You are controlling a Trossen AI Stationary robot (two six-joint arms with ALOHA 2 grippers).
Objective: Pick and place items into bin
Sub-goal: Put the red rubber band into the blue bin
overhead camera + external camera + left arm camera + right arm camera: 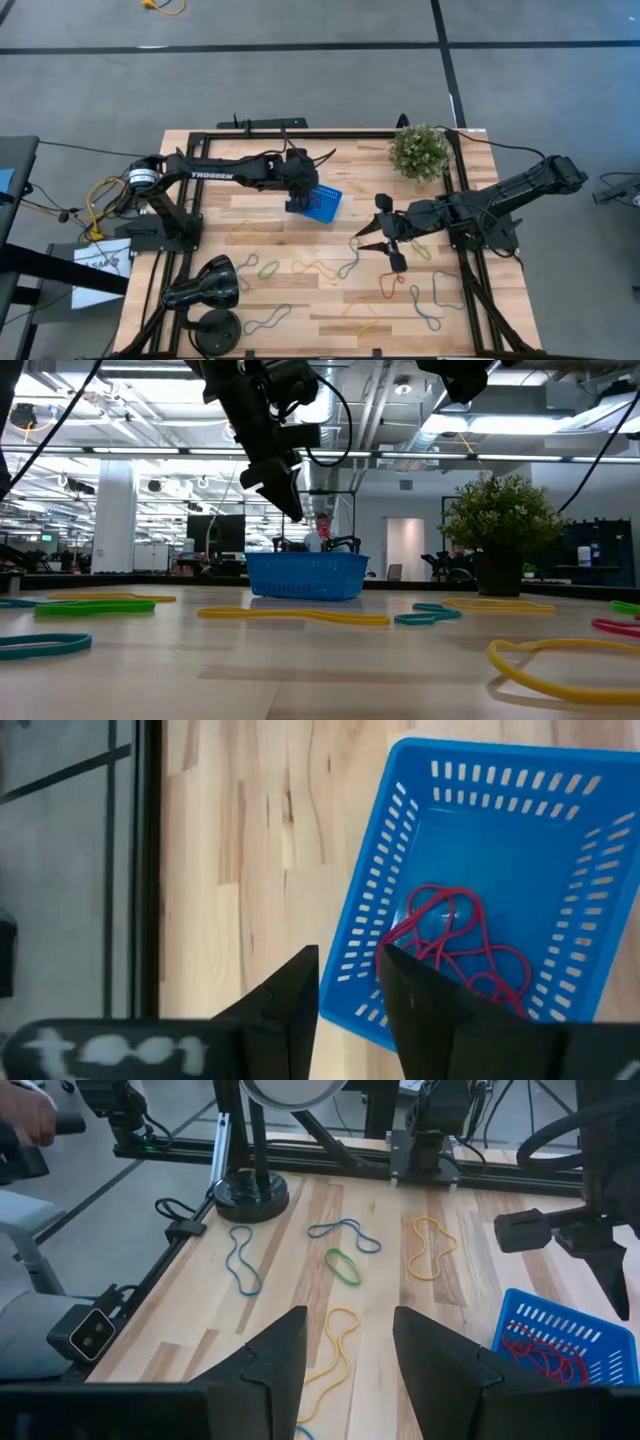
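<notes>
The blue bin (322, 203) stands on the wooden table, with red loops (455, 945) lying on its floor. My left gripper (348, 990) hangs open above the bin's far-left corner, clear of its rim (305, 558) in the low view. My right gripper (387, 234) is open and raised over the table to the right of the bin, with a yellow loop (335, 1345) on the wood below it. Several more loops lie flat on the table: green (343, 1267), blue (240, 1260), yellow (430, 1245) and others (330, 268).
A potted plant (420, 150) stands at the far right. A black lamp head (200, 285) and its round base (215, 330) occupy the near left corner. Black frame rails (300, 133) run along the table's edges. Bare wood lies between the scattered loops.
</notes>
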